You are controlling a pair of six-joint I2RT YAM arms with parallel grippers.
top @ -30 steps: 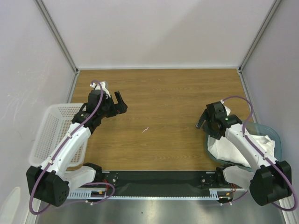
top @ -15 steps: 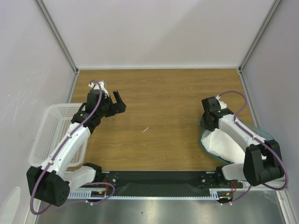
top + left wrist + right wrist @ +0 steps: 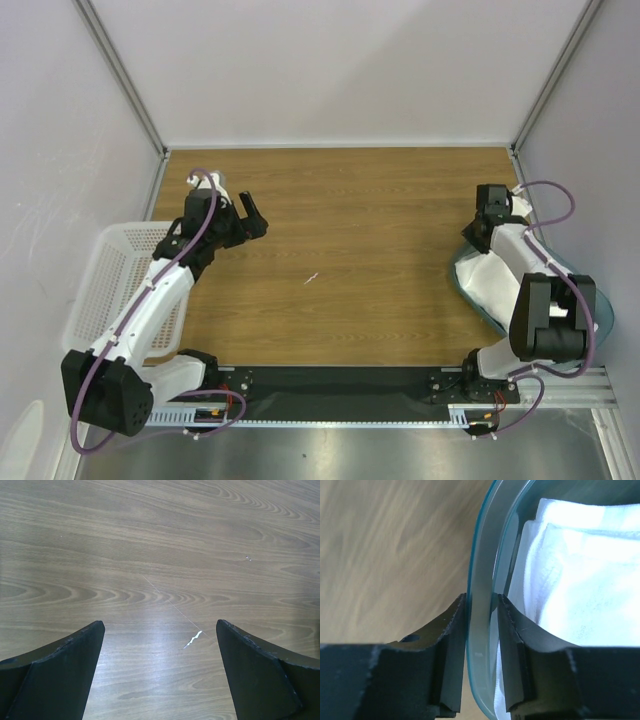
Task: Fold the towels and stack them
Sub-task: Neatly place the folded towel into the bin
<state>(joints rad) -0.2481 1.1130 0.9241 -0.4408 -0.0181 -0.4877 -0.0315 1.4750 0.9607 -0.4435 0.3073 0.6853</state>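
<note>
Two arms in view. The right gripper has its fingers pinched on the rim of the teal bin, one inside and one outside. The white towel lies bunched inside the bin, at the table's right edge. The left gripper hangs above the table, fingers spread wide, near the basket.

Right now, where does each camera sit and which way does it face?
Top external: above and behind, looking down on the table; both arms show.
Left wrist: faces down at bare wood and a white scrap; open left gripper frames it.
Right wrist: looks along the right gripper clamped on the teal bin, white towel inside.
Shared: top and left wrist, the scrap; top and right wrist, bin and towel.
</note>
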